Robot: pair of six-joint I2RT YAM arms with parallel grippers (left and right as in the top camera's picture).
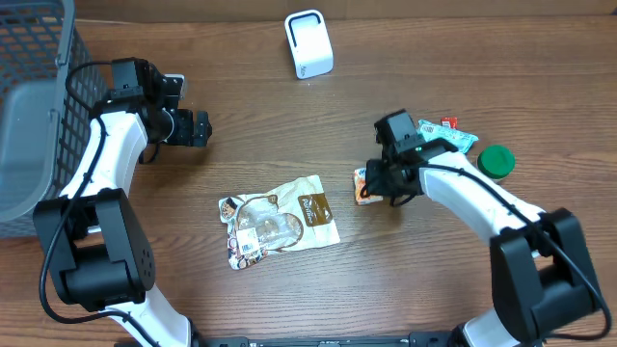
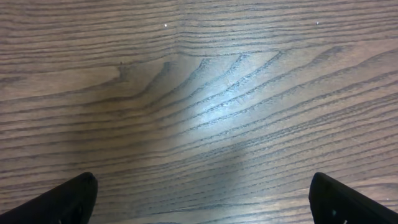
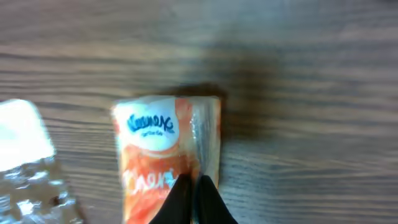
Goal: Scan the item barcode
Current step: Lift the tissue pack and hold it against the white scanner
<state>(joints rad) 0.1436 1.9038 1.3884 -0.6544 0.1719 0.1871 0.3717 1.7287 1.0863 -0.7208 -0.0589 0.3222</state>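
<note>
Right gripper (image 3: pixel 190 186) fingers clench the orange packet (image 3: pixel 155 143), the left gripper (image 2: pixel 205 199) gapes empty; grasp seems made, next lift toward the scanner (image 1: pixel 308 43) at eleven o'clock.

The end effector (image 3: pixel 194 190) has its fingers pressed together on the near part of an orange packet (image 3: pixel 158 149). Off to its left, a clear wrapper (image 3: pixel 28 162) lies on the wooden worktop (image 3: pixel 298 74)

Brown wooden table (image 1: pixel 463 58), dark grain running side to side, fills every view. Pale patch of reflected light (image 2: pixel 214 115) on bare wood. Grey mesh basket (image 1: pixel 29 106) sits at its left edge.
</note>
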